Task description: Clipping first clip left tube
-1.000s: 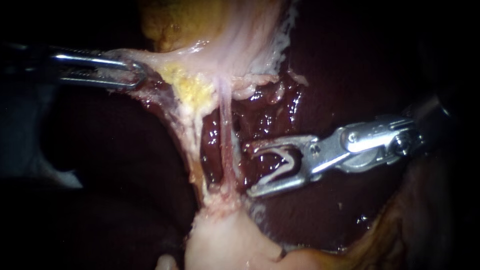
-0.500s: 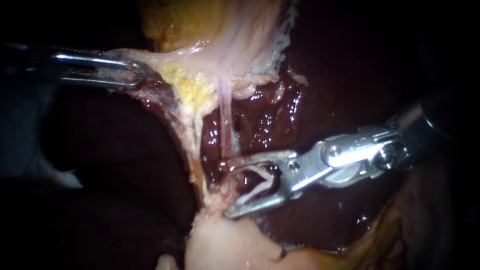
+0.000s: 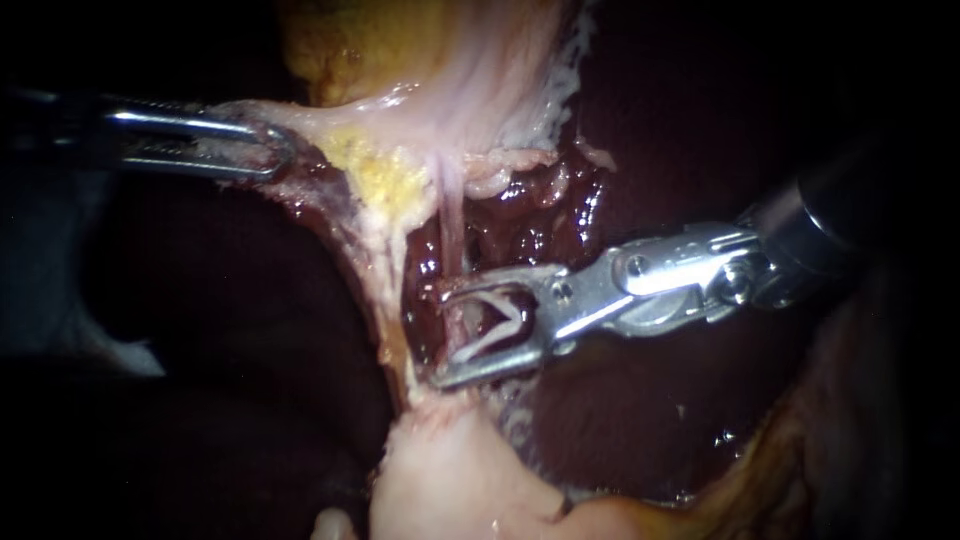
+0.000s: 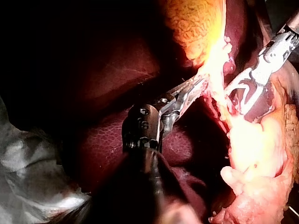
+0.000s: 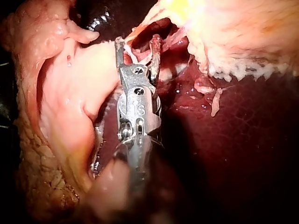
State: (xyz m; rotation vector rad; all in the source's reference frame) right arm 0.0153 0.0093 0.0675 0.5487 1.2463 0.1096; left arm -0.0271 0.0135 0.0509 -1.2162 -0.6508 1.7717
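The silver right instrument (image 3: 438,337), jaws wide around an unsqueezed white V-shaped clip (image 3: 510,320), is in front of the thin pale-pink tube (image 3: 452,210); getting around the left tube and closing are remaining, while the steel left instrument (image 3: 280,152) is clamping pale membrane (image 3: 330,125)

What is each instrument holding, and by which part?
Left instrument: jaws shut on the gallbladder, at its pale lower edge. Right instrument: jaws hold an open clip by its two legs, in front of the thin tube.
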